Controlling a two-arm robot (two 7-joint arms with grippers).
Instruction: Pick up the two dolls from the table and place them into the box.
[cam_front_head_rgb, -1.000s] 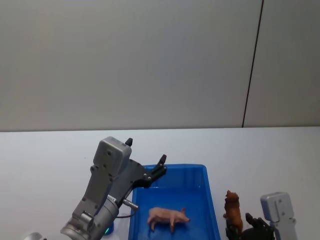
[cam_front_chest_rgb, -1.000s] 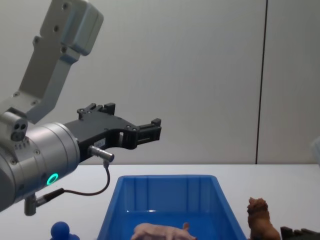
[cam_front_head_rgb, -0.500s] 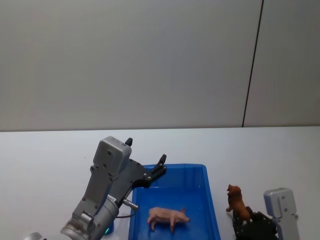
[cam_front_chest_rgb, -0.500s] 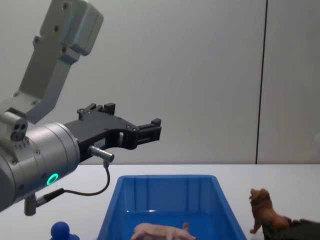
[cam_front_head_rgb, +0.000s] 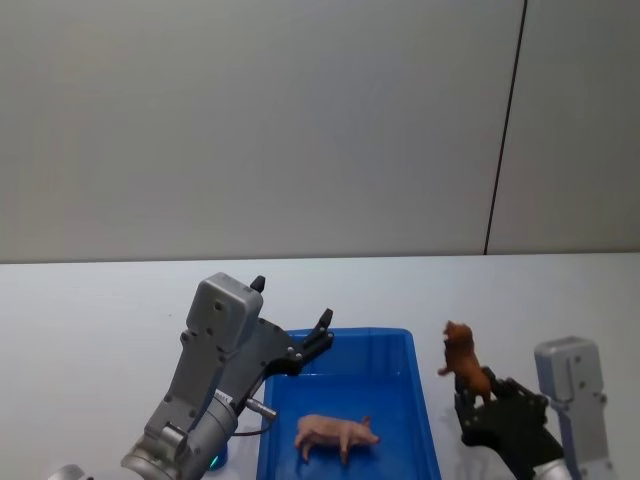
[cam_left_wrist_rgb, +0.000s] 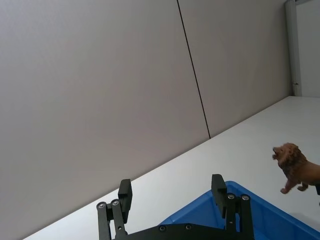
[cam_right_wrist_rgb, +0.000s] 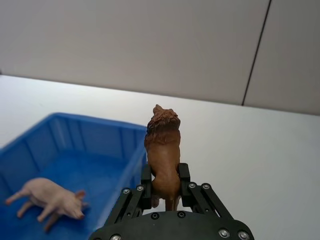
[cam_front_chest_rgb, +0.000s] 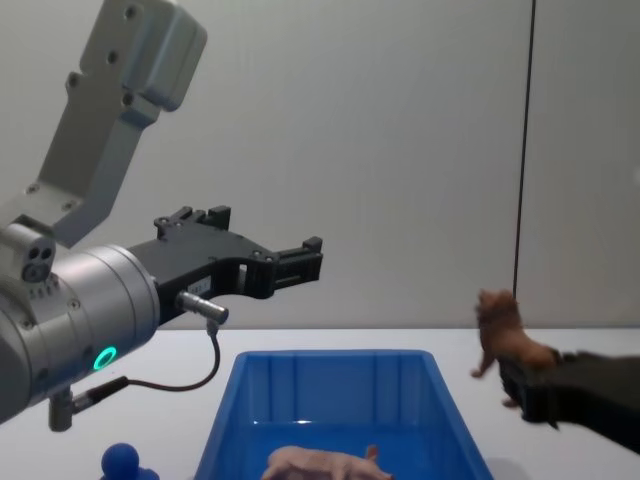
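half done: the pig (cam_front_head_rgb: 338, 434) already lies on the floor of the box (cam_front_head_rgb: 350, 334), toward its near edge. the lion (cam_front_head_rgb: 462, 358) is off the table (cam_front_head_rgb: 100, 310), clamped upright by its hind end in the right gripper (cam_front_head_rgb: 478, 398) and raised just beside the box's right edge. what is left, i judge, is carrying it over the rim and letting go. the left gripper (cam_front_head_rgb: 292, 302) hangs above the box's left edge, fingers apart, holding nothing.

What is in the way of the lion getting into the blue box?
Nothing visible. The right gripper holds the lion higher than the box rim, just right of it. The pig lies inside with bare floor around it; the open left gripper hovers by the far left corner.
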